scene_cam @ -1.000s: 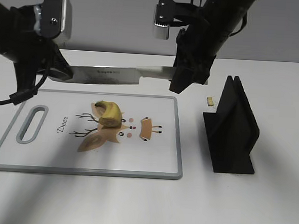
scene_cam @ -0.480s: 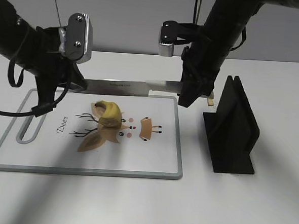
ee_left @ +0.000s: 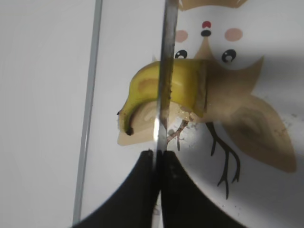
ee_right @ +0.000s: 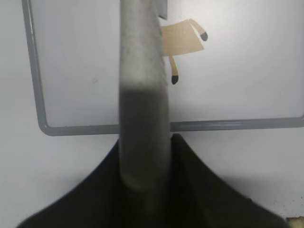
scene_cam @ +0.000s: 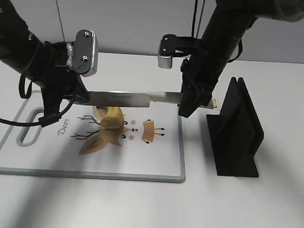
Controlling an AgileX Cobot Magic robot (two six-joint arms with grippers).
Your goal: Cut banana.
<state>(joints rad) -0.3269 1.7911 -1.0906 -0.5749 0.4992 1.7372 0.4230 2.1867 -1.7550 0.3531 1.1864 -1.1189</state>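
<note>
A long steel kitchen knife (scene_cam: 127, 97) is held level between the two arms, above the white cutting board with a grey rim and a printed deer cartoon (scene_cam: 46, 159) that lies on the white table (scene_cam: 239, 212). The left hand (scene_cam: 77, 93) is clenched on the blade's tip end; in the left wrist view its dark fingers (ee_left: 142, 194) press flat against both sides of the blade. The right hand (scene_cam: 186, 103) grips the knife's grey handle (ee_right: 142, 95) near the board's right edge. The short yellow banana piece (ee_left: 164, 88) sits on the board over the deer's head (one cut face shows), directly beneath the blade, whose edge crosses its middle in the left wrist view. Whether the blade touches the peel cannot be told. A black slotted knife stand (scene_cam: 236, 132) rests right of the board.
</note>
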